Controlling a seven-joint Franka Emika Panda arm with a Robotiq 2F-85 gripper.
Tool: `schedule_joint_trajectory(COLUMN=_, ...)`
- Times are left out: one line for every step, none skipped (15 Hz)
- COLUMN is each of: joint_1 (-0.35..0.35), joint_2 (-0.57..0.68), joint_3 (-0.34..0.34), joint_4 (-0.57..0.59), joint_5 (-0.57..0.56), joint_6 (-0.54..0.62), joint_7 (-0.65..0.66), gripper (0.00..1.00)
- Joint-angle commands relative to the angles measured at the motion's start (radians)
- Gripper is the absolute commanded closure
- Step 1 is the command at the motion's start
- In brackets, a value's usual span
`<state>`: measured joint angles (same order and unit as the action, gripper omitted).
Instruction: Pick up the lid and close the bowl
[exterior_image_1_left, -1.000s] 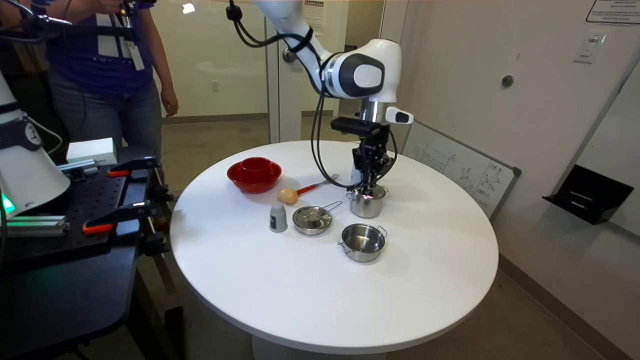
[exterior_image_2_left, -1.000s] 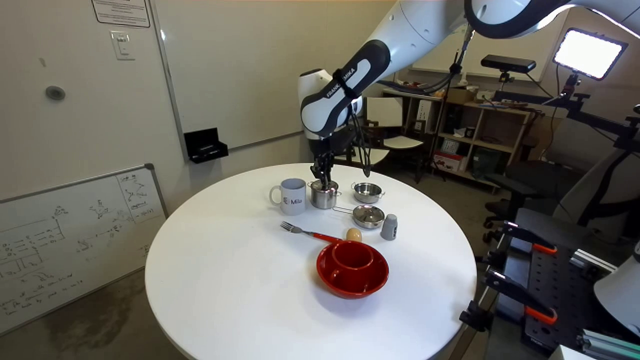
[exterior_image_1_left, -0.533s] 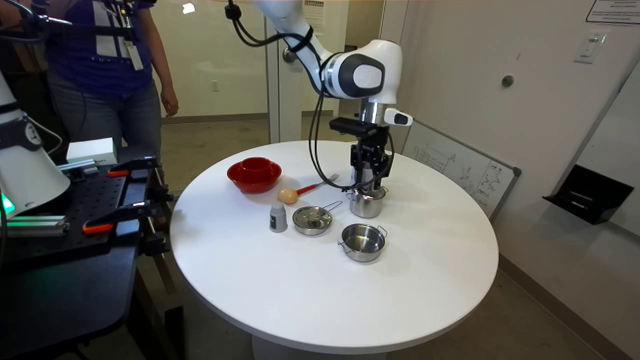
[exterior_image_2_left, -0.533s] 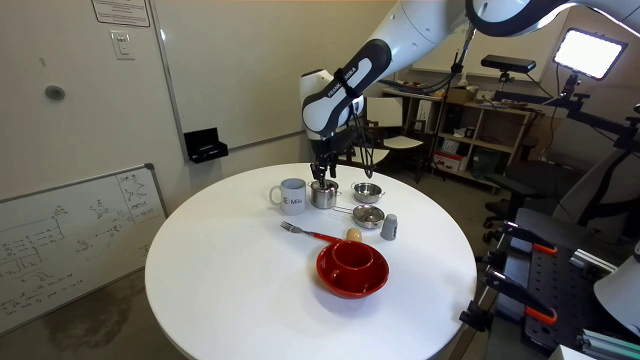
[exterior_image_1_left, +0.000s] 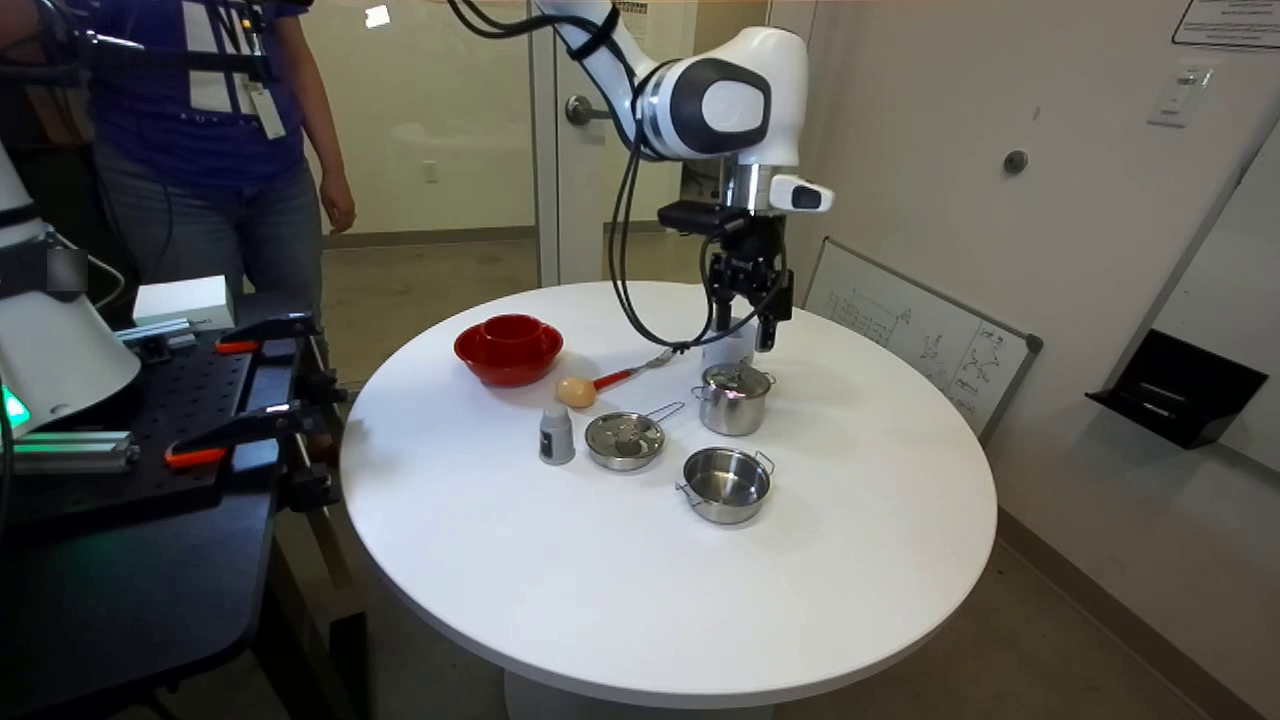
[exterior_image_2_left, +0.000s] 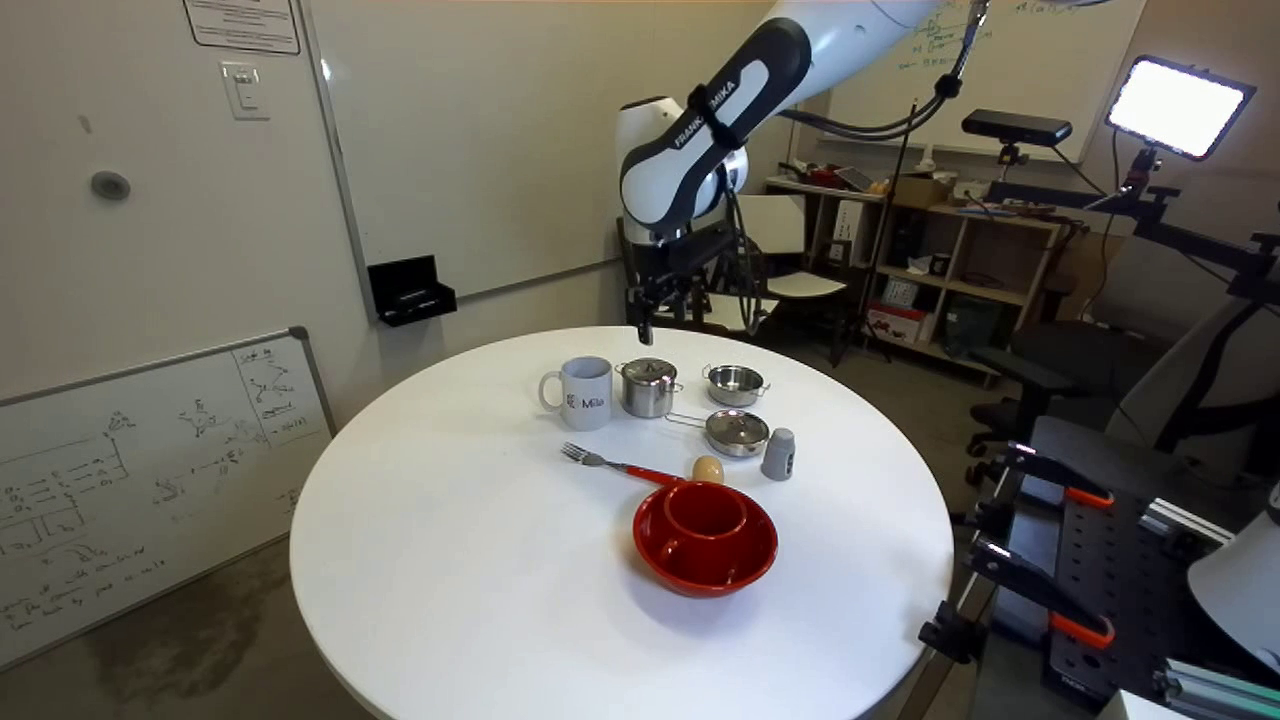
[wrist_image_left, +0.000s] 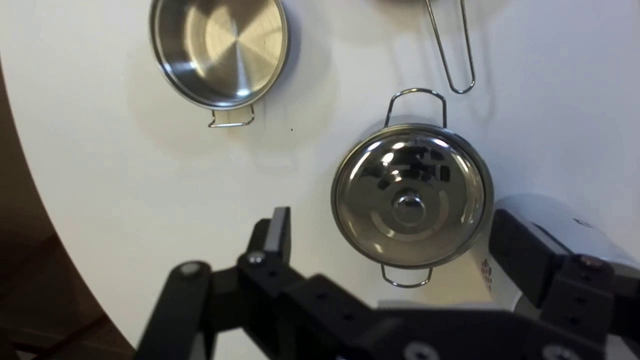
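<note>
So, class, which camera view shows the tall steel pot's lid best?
The wrist view: it shows the lid from above, whole, with its knob central. Both exterior views show it smaller, at a slant, on the pot.

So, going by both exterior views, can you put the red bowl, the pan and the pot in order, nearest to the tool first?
1. The pot, with its lid on: below the open tool.
2. The pan: between the pot and the grey shaker.
3. The red bowl: across the fork from the pot.
</note>
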<state>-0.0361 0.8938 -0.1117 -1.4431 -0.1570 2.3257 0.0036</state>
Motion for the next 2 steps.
schedule_joint_trajectory(joint_1=-0.001, joint_2=-0.023, joint_3=-0.001, joint_4=-0.023, joint_5=0.0, joint_6=0.004, joint_7=0.015, gripper=0.0)
schedule_joint_trajectory(joint_1=-0.002, joint_2=-0.038, joint_3=-0.002, joint_4=-0.037, joint_5=-0.001, joint_6=0.004, joint_7=0.017, gripper=0.0)
